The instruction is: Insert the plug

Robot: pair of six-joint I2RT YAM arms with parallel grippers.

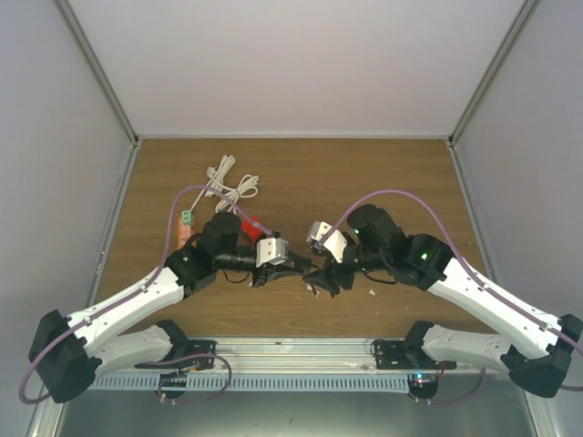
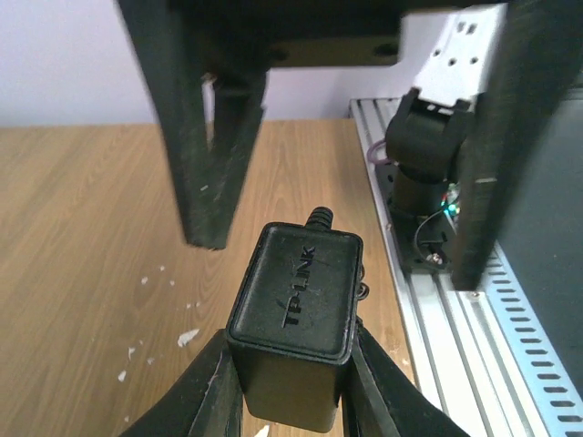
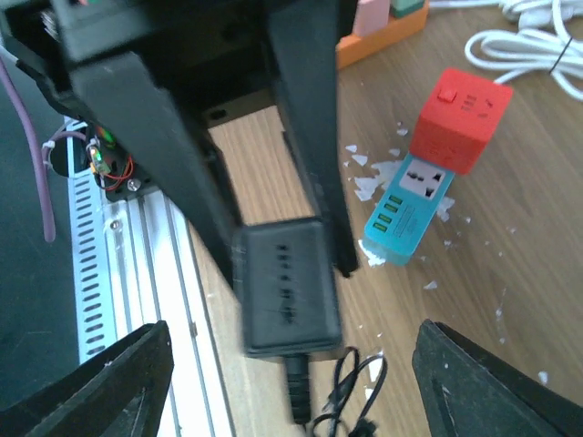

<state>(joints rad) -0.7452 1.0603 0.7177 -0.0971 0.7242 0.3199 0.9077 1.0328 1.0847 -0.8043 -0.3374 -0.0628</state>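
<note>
My left gripper (image 2: 291, 369) is shut on a black TP-Link adapter plug (image 2: 296, 309), gripped by its sides well above the wooden table (image 2: 82, 237). Its cord end points toward my right gripper. In the right wrist view the plug (image 3: 282, 287) hangs between the left gripper's fingers (image 3: 305, 137), with its thin black cord (image 3: 355, 391) below. My right gripper (image 3: 291, 350) is open wide and faces the plug without touching it. A red cube socket (image 3: 460, 118) sits on a teal power strip (image 3: 405, 214) on the table beyond. In the top view both grippers (image 1: 301, 264) (image 1: 321, 278) meet at table centre.
A coiled white cable (image 1: 228, 182) lies at the back left. A small orange, pink and green block (image 1: 185, 225) sits left of the red cube (image 1: 253, 224). White chips (image 3: 364, 168) litter the wood. The aluminium rail (image 2: 474, 355) runs along the near edge.
</note>
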